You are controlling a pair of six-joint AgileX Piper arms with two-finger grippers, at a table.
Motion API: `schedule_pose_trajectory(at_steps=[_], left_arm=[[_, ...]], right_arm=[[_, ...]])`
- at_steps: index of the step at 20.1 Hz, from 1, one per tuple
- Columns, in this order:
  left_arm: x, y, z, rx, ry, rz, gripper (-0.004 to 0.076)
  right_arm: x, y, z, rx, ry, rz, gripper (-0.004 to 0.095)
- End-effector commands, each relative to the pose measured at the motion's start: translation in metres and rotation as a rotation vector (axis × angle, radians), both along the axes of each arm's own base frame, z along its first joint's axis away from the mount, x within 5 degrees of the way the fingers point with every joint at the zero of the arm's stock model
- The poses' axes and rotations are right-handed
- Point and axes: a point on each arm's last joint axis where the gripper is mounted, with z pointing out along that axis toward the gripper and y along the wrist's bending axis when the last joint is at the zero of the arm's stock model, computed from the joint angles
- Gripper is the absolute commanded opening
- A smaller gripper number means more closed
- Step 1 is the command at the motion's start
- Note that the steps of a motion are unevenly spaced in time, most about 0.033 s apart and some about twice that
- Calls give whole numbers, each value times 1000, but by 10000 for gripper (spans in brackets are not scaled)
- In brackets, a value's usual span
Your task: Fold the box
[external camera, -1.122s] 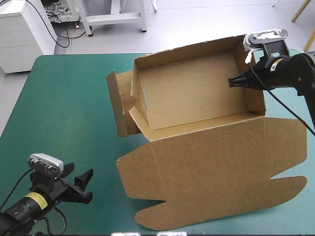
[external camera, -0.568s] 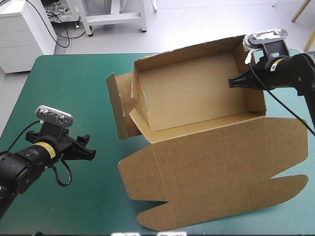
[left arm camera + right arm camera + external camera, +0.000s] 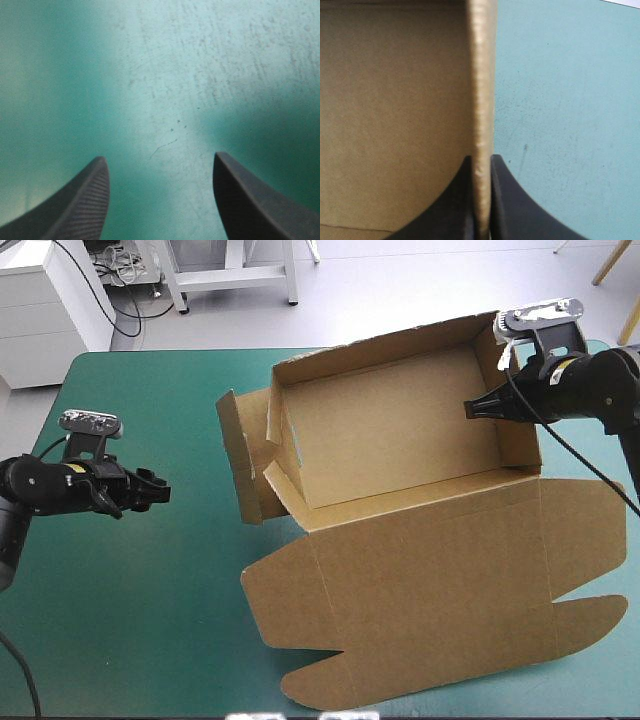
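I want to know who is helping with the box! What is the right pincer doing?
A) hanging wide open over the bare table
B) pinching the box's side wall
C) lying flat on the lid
B: in the right wrist view the right pincer is shut on the box, with the upright side wall squeezed in its grip.

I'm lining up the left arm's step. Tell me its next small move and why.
Probably carry the left gripper toward the loose left flap of the box. The gripper is open over bare teal-green cover, apart from the board, while the right gripper is shut on the right wall and the left end stands untucked.
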Motion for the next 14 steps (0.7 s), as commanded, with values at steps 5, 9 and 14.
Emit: schedule_pose_trajectory(at_steps=[5,9,14], left_arm=[[64,2,-33,-321,-61,-128,438],[85,-12,-66,-401,38,-170,438],[89,-43,-59,-548,-24,-288,438]], right_arm=[[-12,-3,21,31,-119,-6,-21],[-12,-3,21,30,-119,-12,-21],[-8,-3,19,28,-109,-12,-22]])
